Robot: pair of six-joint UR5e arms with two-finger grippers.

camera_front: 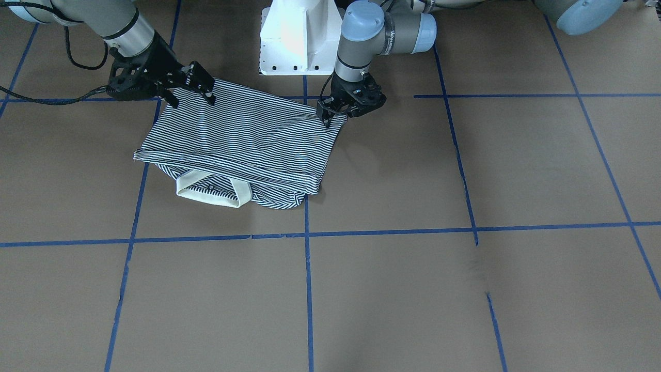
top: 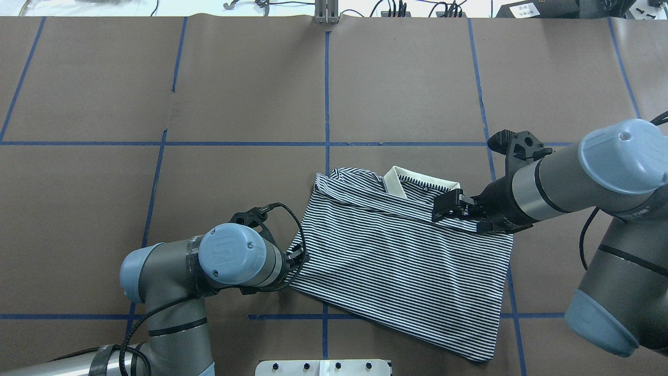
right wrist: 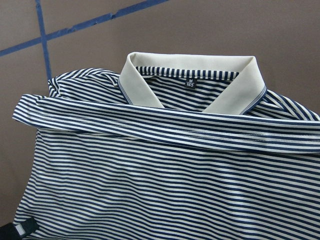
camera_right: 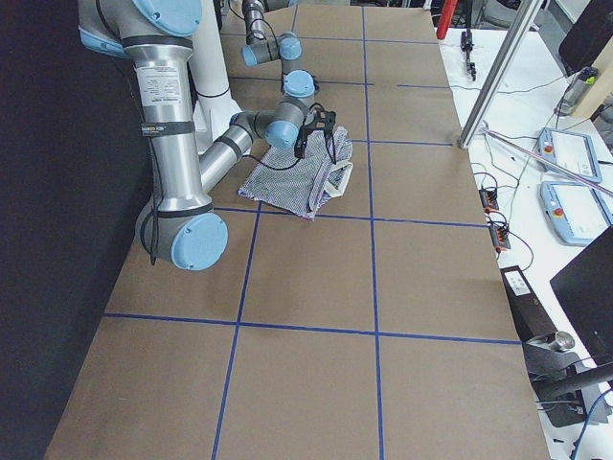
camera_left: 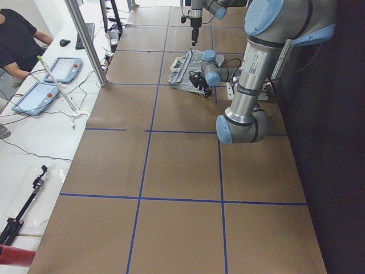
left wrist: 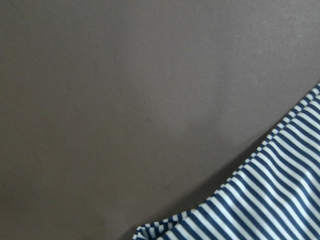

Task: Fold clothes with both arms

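Overhead exterior, polo shirt [top: 396, 256] folded (collar [top: 394, 180] exposed)

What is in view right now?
Polo shirt: one, navy-and-white striped, partly folded on the brown table.
Collar: one, cream, at the shirt's far edge.
Tape lines: several, blue, gridding the table.
Pedestal: one, white, between the arms.
Tablets: two, blue-framed, side bench.
Operator: none in view.
Arms: two, grey, blue caps: left arm, right arm.
Left gripper: one, black, at a shirt corner, state unclear.
Right gripper: one, black, open over the shirt's edge.
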